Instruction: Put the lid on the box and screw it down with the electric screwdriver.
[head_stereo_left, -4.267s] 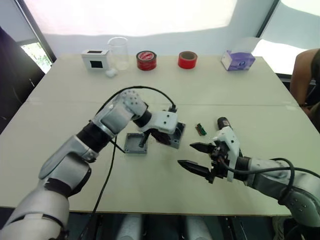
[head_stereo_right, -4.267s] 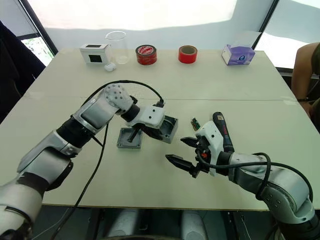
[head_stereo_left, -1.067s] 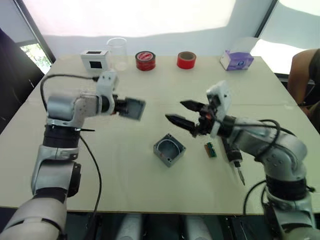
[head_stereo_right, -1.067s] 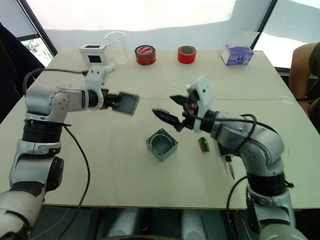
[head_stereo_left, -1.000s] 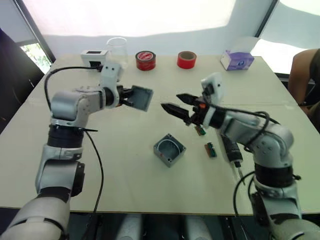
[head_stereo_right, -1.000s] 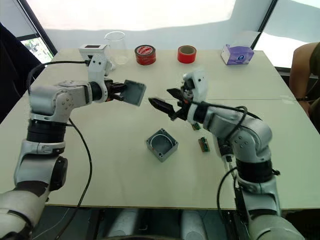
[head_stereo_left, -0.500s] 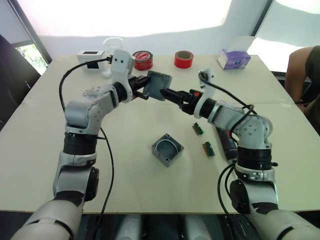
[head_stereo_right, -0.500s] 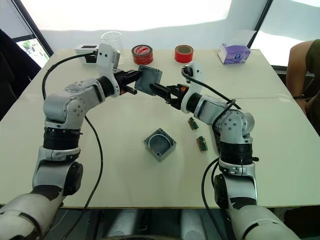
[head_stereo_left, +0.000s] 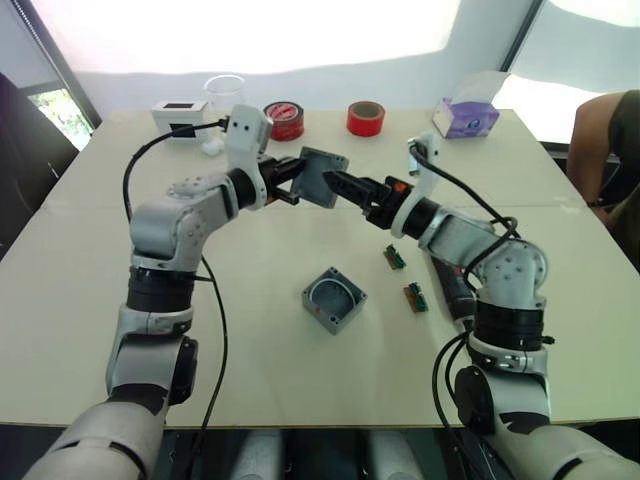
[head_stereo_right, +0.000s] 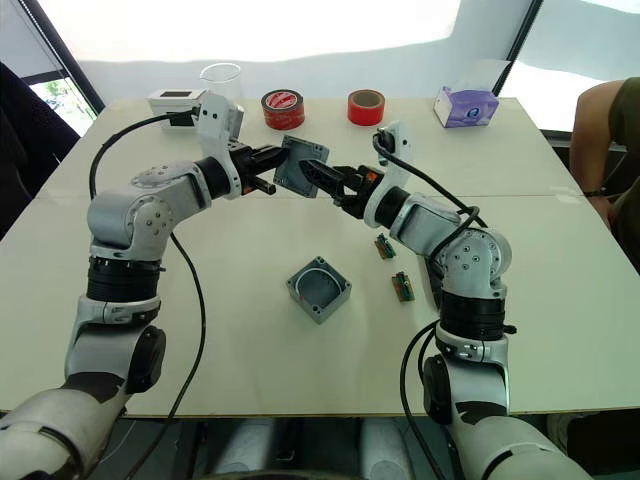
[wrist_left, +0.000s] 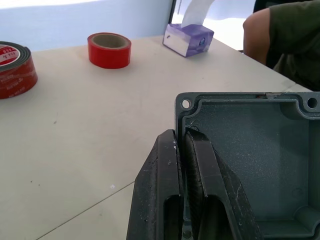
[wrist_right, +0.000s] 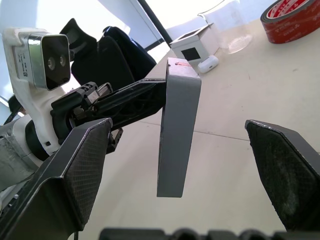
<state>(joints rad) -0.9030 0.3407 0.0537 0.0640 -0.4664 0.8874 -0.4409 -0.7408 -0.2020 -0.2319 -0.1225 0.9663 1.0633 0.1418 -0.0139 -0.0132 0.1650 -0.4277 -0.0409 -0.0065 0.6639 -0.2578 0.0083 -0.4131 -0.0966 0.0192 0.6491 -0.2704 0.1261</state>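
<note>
- While the left gripper (head_stereo_left: 288, 186) pinched one edge of the lid (head_stereo_left: 320, 177) tight between its closed fingers, holding it edge-on in the air above the table (head_stereo_left: 250, 330), the right gripper (head_stereo_left: 340, 186) reached in with its fingers spread wide on either side of the plate, touching nothing.
- The step looked like a hand-over in mid-air, so the right fingers (wrist_right: 82, 165) would do best to close squarely on the free edge, well apart from the left fingers (wrist_left: 167, 165), before the left let go.
- The box (head_stereo_left: 334, 299) sat open-side up on the table below and nearer the robot, so the lid needed to be carried down flat with its corner holes matched to the box's corners.
- The electric screwdriver (head_stereo_left: 452, 290) lay on the table under the right forearm, beside two small circuit strips (head_stereo_left: 405, 278); a careless sweep of that arm might have knocked it.
</note>
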